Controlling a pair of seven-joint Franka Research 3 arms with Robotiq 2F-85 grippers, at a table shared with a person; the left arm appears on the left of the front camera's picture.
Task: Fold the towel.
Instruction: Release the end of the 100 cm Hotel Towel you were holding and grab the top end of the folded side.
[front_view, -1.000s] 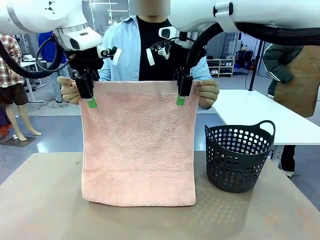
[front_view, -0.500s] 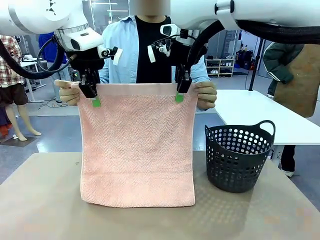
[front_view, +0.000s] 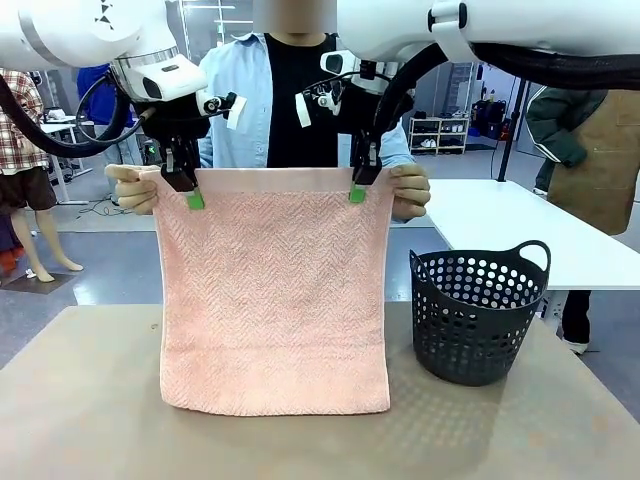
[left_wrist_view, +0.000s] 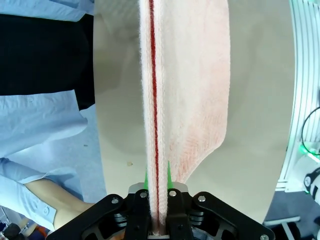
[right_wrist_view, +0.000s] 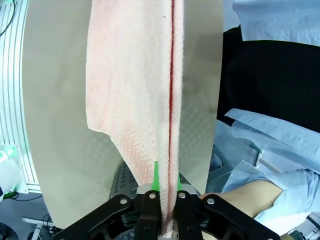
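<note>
The salmon-pink towel (front_view: 275, 290) hangs upright above the table, doubled over, its lower edge resting on the tabletop. My left gripper (front_view: 190, 192) is shut on the towel's top hem near the left corner, and my right gripper (front_view: 358, 190) is shut on the hem near the right corner. A person's hands (front_view: 412, 190) hold both top corners just outside my grippers. In the left wrist view the towel's edge (left_wrist_view: 155, 115) runs straight up from between the shut green pads (left_wrist_view: 168, 175). The right wrist view shows the same edge (right_wrist_view: 167, 100) rising from the closed pads (right_wrist_view: 156, 179).
A dark perforated basket (front_view: 478, 312) with handles stands on the table to the right of the towel. The beige tabletop (front_view: 90, 400) lies open to the left and in front. A white table (front_view: 500, 220) stands behind the basket.
Both grippers closed on the towel's top hem. The person's hands and the towel stayed at about the same height.
</note>
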